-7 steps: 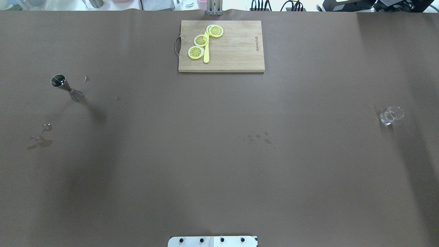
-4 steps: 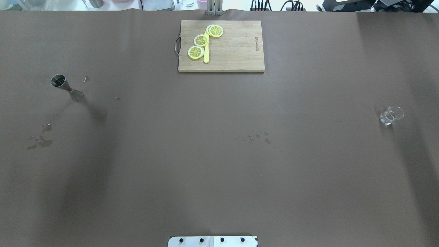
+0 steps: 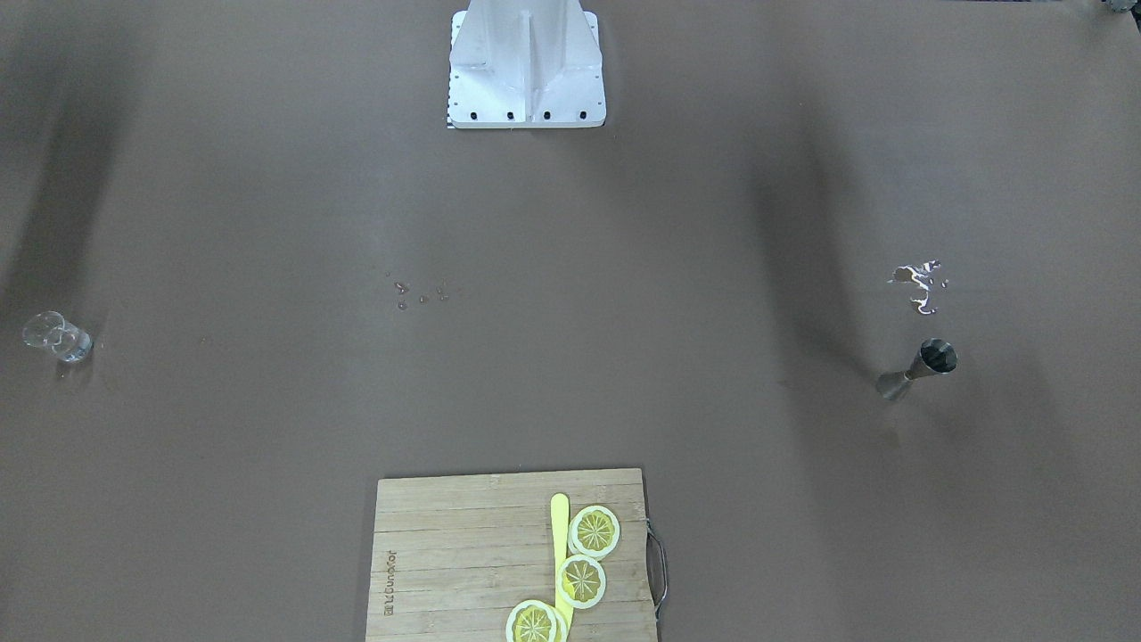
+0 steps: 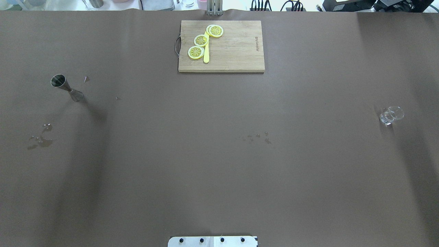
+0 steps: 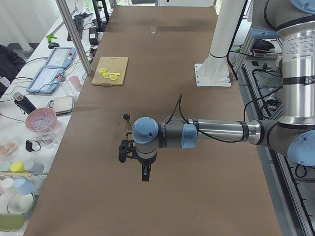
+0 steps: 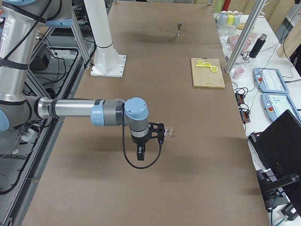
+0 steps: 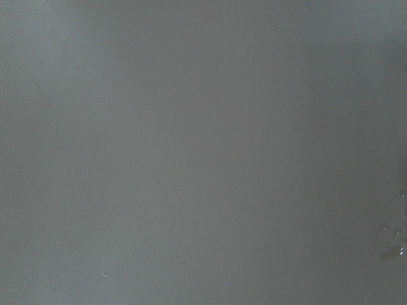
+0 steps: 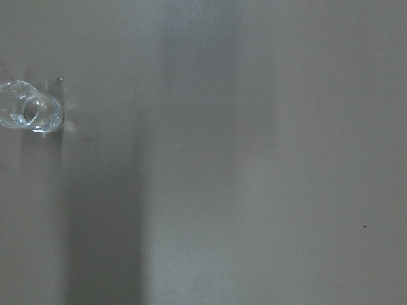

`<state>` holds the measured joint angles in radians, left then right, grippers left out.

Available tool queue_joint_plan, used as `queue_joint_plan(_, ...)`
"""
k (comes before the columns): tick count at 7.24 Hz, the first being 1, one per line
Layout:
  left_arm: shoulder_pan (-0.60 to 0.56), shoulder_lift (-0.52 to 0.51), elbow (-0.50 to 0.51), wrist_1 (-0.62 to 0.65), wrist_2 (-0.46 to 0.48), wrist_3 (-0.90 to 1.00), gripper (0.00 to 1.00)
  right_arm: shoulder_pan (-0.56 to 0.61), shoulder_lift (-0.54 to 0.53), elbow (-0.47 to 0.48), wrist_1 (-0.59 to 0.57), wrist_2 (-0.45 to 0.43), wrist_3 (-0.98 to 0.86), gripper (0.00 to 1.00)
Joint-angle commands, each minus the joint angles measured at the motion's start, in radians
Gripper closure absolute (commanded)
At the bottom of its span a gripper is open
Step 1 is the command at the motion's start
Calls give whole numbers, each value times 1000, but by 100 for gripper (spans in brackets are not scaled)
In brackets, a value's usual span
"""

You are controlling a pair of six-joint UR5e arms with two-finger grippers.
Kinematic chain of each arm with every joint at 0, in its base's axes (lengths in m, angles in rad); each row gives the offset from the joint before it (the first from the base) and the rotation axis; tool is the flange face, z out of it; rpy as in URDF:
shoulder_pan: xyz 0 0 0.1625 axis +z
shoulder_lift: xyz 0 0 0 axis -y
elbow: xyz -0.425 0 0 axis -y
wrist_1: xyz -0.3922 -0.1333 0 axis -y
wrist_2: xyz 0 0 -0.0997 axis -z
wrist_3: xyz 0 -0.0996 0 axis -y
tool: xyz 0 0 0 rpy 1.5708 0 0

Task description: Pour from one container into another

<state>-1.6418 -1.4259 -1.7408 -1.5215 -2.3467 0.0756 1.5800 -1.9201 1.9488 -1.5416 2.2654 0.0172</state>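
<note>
One metal jigger (image 4: 67, 87) stands on the worktop (image 4: 219, 178), and one clear glass (image 4: 391, 115). There is one wooden cutting board (image 4: 236, 51). On it lie three lemon slices (image 4: 196, 52) that show plainly; an edge behind the farthest slice may be a fourth, which cannot be told. One yellow stick (image 4: 206, 55) lies among them. Three patches of droplets (image 4: 41, 140) mark the worktop. Two arms show, the left arm (image 5: 216, 130) and the right arm (image 6: 75, 108), above one white base (image 4: 212, 241).

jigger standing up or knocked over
Upright: the jigger stands on its lower cone on the table, with its open mouth facing up. Whether it holds any liquid cannot be told.
</note>
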Motion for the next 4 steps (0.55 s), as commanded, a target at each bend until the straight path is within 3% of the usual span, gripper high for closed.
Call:
queue_joint_plan(1, 0, 13, 12, -6, 0, -8, 2, 0, -4, -22, 0, -20, 1, 0)
queue_joint_plan(4, 0, 15, 10, -6, -3, -7, 2, 0, 7, -21, 1, -29, 1, 0)
